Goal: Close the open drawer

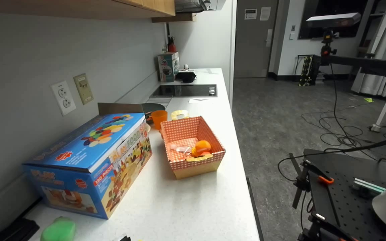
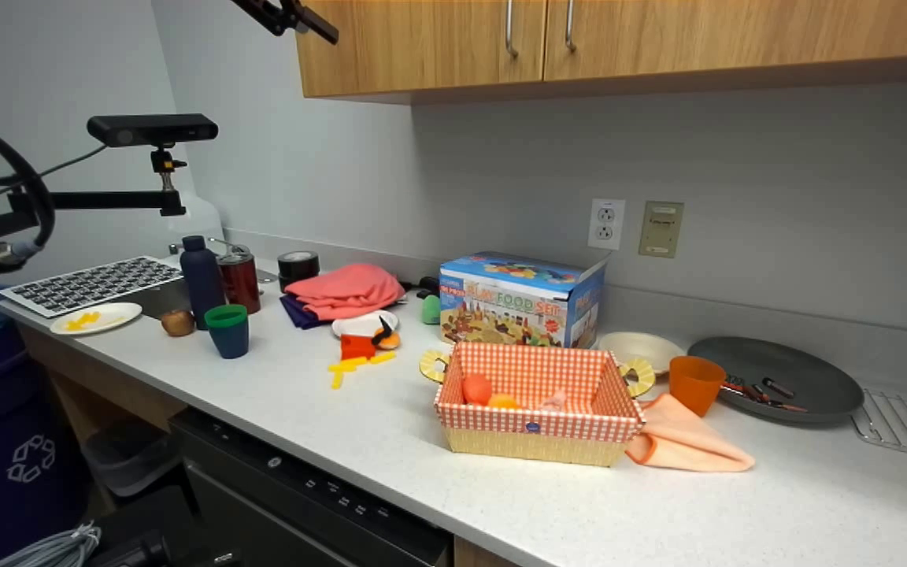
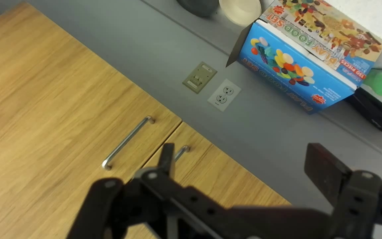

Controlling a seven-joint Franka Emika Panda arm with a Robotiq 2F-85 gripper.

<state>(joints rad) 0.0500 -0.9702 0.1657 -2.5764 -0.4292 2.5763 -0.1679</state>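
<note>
Black two-fingered metal gripper (image 3: 245,164): fingers wide, nothing between; no open drawer seen; advise locating it, then pushing squarely, clearing front edge of long white hard-topped counter (image 2: 390,417)

Doors (image 3: 61,99): smooth, grained wood | Handles (image 3: 126,142): polished metal | Box (image 2: 501,311): glossy printed card | Orange cup (image 2: 694,386): smooth plastic | Napkin (image 2: 682,442): soft-looking cloth | Pan (image 2: 812,374): matt | Gripper (image 3: 241,157): matt

Wooden wall cabinet (image 1: 79,8), light grain | left door (image 2: 414,47) and right door (image 2: 753,31) closed, side by side, fronts flush | left handle (image 2: 509,27), right handle (image 2: 569,24): slim silver bars, upright, each near its door's inner edge | hung above the far side of the counter (image 2: 375,425)
</note>
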